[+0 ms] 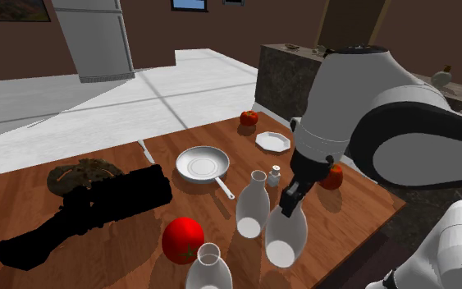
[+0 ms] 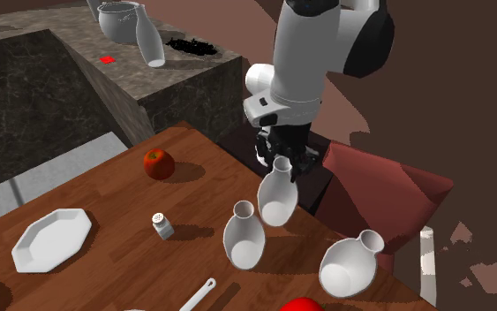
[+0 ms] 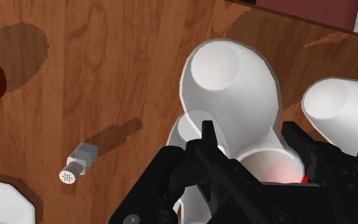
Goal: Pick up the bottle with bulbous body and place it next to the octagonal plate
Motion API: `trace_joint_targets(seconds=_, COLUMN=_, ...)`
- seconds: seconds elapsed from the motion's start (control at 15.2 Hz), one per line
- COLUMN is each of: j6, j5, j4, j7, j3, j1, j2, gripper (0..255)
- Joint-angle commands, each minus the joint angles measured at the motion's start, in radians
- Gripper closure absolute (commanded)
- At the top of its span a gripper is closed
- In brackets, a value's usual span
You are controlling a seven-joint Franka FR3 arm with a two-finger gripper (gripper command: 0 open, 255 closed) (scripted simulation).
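Black fingers [image 3: 204, 139] of the gripper [image 3: 250, 132] stand part-way apart and clasp the neck of a white bottle [image 3: 234, 89] between them; its body widens out beyond the fingertips, over the wooden table [image 3: 107, 76]; in the second exterior view the same bottle [image 2: 278, 199] hangs tilted below the gripper [image 2: 282, 161], close to the table's edge; whether its base touches the wood I cannot tell.

Just outside one finger stands a second bottle [image 3: 184, 130], also white, its mouth nearly level with the fingertip; outside the other finger, a little further off, is a third bottle [image 3: 336, 108], white too and round-bodied; past it, off the table's edge, lies a dark red cushion [image 2: 379, 190].

On the second bottle's side of the fingers a small shaker [image 3: 75, 168] with a dotted top rests apart from all three bottles; further out on that same side, well apart from the fingers, lies the octagonal plate [image 2: 50, 238], white and flat on the wood; so the clasped bottle is well apart from the plate, with the second bottle and the shaker between them.

A red apple [image 2: 158, 163] sits on the table, off to the shaker's side of the fingers, near the edge; in the shoulder view a white pan [image 1: 203, 164] lies beyond the second bottle from the gripper [image 1: 290, 199].
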Motion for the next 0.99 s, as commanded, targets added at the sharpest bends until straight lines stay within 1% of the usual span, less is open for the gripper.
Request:
trace_joint_targets(seconds=0.0, j6=-0.028, j5=-0.006, j4=0.021, j7=0.0, j3=-0.007, j1=-0.002, j2=-0.006, gripper=255)
trace_joint_targets(seconds=0.92, j6=-0.213, j5=-0.043, j4=0.205, j7=0.008, j3=-0.049, j1=-0.018, j2=-0.008, gripper=255)
